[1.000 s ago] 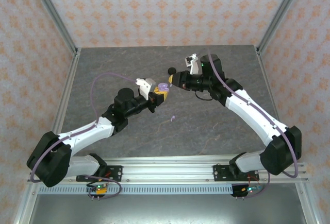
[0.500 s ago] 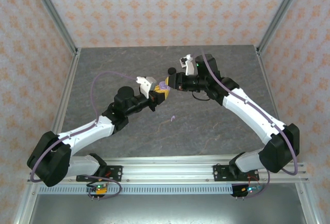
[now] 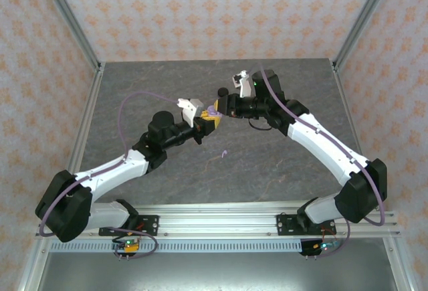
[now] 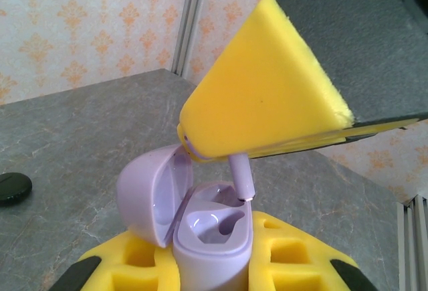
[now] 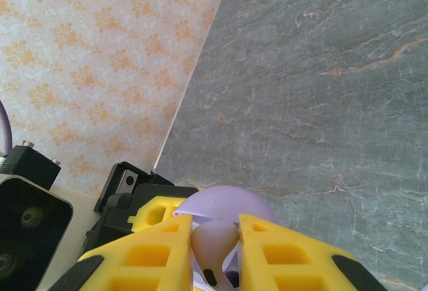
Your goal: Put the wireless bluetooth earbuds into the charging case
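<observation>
My left gripper (image 3: 208, 121): jaws pinching the open lilac case (image 4: 208, 241), raised above the table (image 3: 281, 167) | my right gripper (image 3: 224, 107): jaws pinching a lilac earbud (image 4: 242, 182), stem down, tip at the case's hollow | second earbud (image 3: 225, 152): lying on the table nearby
</observation>
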{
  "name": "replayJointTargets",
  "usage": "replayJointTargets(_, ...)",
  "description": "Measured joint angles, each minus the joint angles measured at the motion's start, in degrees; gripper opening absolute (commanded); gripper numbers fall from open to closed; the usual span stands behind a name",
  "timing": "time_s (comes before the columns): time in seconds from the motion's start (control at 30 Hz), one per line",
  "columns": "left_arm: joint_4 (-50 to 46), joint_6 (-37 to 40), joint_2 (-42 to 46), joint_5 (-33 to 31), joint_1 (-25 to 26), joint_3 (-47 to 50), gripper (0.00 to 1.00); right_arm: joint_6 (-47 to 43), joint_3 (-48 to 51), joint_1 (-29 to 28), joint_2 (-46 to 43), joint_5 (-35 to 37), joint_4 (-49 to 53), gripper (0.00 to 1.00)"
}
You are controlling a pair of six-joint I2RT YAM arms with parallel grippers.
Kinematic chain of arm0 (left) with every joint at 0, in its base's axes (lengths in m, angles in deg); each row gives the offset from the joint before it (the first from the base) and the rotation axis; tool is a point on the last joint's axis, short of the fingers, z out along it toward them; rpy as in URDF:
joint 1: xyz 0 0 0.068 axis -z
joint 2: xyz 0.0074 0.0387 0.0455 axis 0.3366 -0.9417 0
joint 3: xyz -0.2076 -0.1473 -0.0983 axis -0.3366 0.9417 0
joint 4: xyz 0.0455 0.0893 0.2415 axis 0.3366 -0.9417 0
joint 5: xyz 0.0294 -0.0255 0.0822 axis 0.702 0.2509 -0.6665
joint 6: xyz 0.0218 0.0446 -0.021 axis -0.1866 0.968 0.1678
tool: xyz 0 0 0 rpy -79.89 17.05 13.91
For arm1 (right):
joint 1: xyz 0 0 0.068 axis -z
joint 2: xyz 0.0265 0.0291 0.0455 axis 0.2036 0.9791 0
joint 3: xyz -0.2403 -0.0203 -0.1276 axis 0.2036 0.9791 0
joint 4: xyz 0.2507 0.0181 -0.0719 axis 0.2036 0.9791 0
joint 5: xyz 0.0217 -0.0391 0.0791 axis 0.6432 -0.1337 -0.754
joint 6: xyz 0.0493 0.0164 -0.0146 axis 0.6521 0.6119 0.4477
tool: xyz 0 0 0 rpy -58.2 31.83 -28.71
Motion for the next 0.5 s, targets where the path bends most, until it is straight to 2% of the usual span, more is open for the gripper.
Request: replayJointTargets(0.5, -0.28, -1.73, -2.36, 0.15, 0.0, -1.66, 0.07, 0.0, 0.02, -0.11, 0.09, 2.38, -0.02, 0.21)
